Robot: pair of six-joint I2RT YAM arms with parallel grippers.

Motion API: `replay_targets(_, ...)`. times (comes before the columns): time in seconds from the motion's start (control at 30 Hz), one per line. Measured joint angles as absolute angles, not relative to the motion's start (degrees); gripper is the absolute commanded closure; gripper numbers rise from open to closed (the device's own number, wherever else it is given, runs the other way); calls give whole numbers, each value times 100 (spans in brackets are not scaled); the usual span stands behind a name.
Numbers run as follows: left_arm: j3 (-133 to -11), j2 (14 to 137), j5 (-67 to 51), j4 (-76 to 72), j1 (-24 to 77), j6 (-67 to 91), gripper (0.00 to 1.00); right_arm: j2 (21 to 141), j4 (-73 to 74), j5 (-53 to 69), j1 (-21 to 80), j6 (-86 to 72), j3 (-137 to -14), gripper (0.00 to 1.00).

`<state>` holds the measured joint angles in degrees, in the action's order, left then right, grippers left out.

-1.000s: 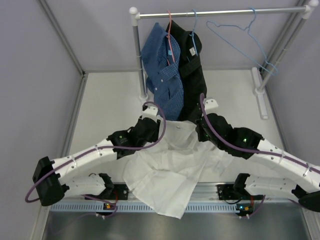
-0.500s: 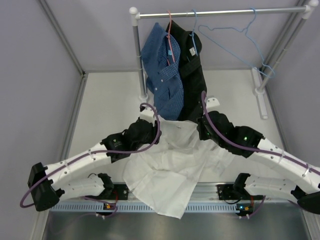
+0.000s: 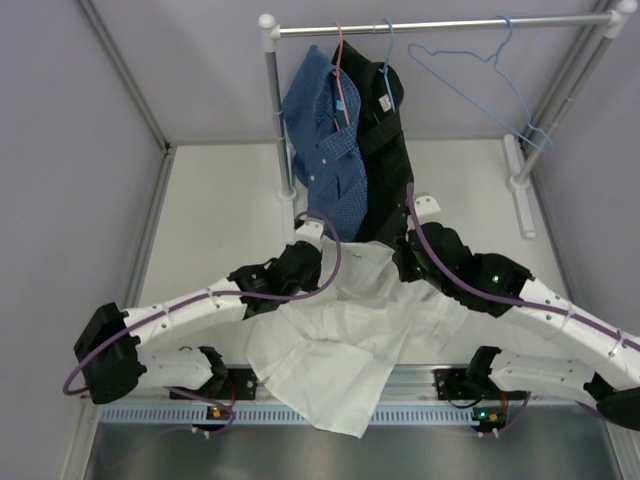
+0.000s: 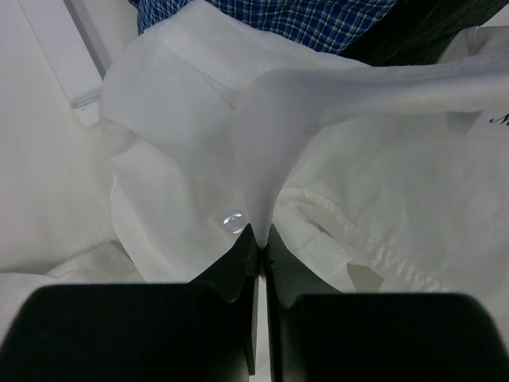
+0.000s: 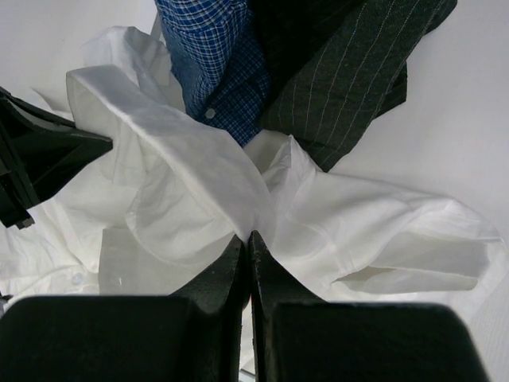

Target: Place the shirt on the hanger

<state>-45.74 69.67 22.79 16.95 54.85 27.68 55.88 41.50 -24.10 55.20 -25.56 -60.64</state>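
At the near middle of the desk, the white shirt, crumpled and spread flat, with 1 corner hanging over the near edge between the 2 arm bases. At its far end, lifted a little from the desk by 2 pinches, 1 on each side. Left gripper on the left part of that far end, closed tightly on a thin fold of the shirt; in the left wrist view, the left gripper with both fingers pressed together, the white cloth rising from between them in a narrow ridge, and 1 small clear button just beside the tips. Right gripper on the right part of the same end, also clamped on the shirt; in the right wrist view, the right gripper with no gap between its fingers and a rounded fold of white cloth pulled up out of them. Along the far edge of the desk, a rail on 2 posts. Near the far right corner, the light-blue hanger, bare, hooked on the rail and tilted, well apart from the shirt. Toward the far middle, a blue checked shirt on a pink hanger and a black shirt just beside it, both reaching down to the lifted end of the white shirt.
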Motion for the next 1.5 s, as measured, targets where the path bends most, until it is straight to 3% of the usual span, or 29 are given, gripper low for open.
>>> replay_targets(0.03, -4574, 6965, 2285, 1675, 5485, 2762, 100, 5588, 4152, -2412, 5518, -2556, -6062, 100)
replay_targets(0.37, -4764, 6361, 2023, 1922, 5485, 2692, 100, 5586, 4112, -2331, 5168, -2552, -5714, 99)
replay_targets(0.57, -6093, 6329, 1498, 2884, 5481, 2519, 100, 5242, 4117, -2180, 4978, -2558, -5537, 70)
replay_targets(0.7, -6849, 6534, 687, 3181, 5478, 2423, 100, 4670, 4193, -1964, 4952, -2543, -5640, 32)
replay_targets(0.73, -6923, 6582, 456, 3242, 5478, 2421, 100, 4556, 4250, -1931, 4945, -2528, -5749, 28)
replay_targets(1.07, -7024, 6665, -827, 3454, 6136, 2757, 100, 4287, 5105, -2556, 4890, -1935, -7942, 14)
replay_targets(1.23, -6298, 6029, -123, 3275, 6772, 3245, 100, 4567, 5360, -3157, 4788, -1588, -8420, 6)
replay_targets(1.33, -5937, 5568, 1037, 3566, 6687, 3577, 100, 4873, 5555, -3566, 4576, -1343, -8641, 1)
replay_targets(1.5, -5940, 5511, 2058, 3887, 6243, 3701, 100, 5662, 5524, -3852, 3496, -716, -9317, 1)
